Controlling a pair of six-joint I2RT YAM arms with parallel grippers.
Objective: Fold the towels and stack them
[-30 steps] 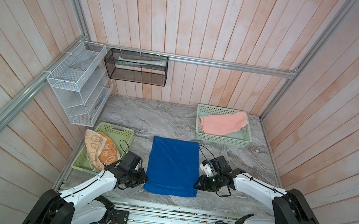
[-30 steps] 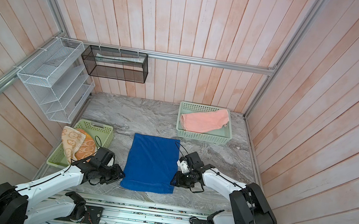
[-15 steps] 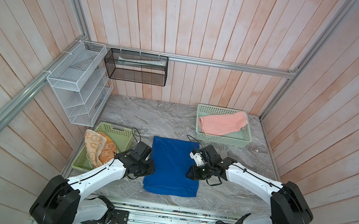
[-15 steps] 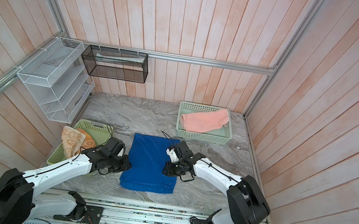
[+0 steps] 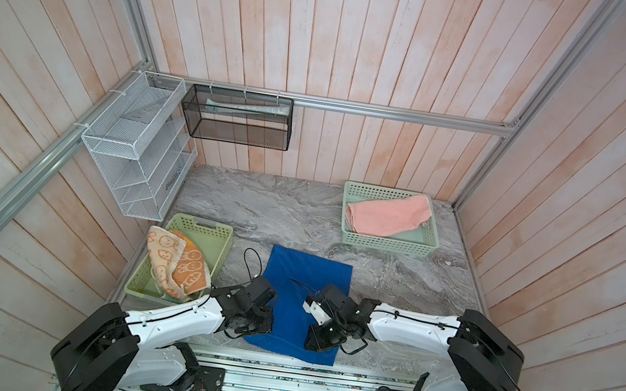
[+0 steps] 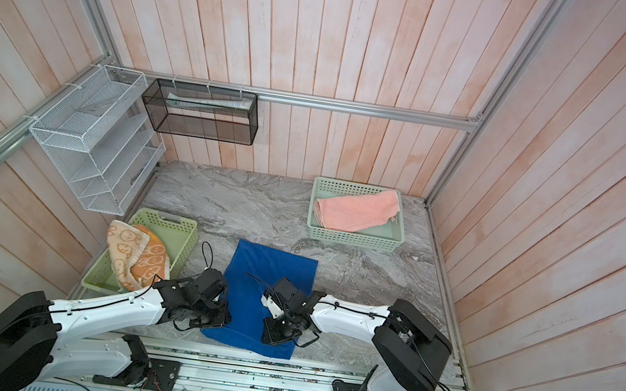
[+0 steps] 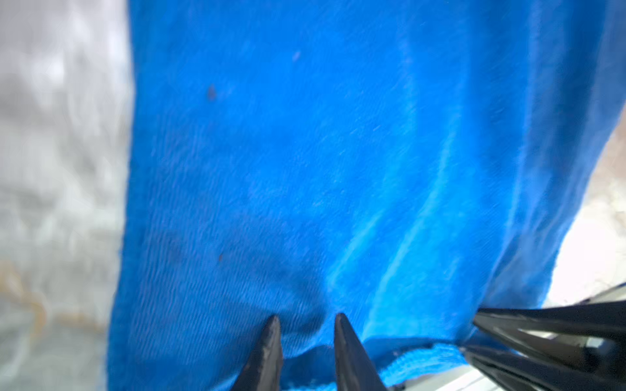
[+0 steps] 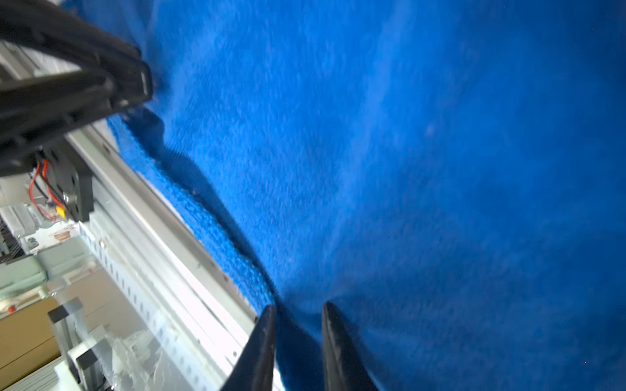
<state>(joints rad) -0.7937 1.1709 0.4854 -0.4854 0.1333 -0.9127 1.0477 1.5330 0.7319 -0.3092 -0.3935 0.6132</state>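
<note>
Walls [image 5: 368, 36] of pale, pink-washed wooden planks close in the back and both sides. An aluminium frame bar [image 5: 399, 114] runs level along the back wall and meets slanting bars in the corners. A white wire-mesh rack [image 5: 133, 148] with several tiers hangs on the left wall. Beside it a black mesh basket [image 5: 236, 122] is tied to the bar. The table [image 5: 280, 208] has a grey, marble-veined top. An aluminium rail [image 5: 295, 387] runs along its near edge. The light is soft and even, with faint shadows.

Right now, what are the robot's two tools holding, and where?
Nothing; both are part open at the blue towel: left tool at its near edge by the left corner, right tool by the right corner.
</note>
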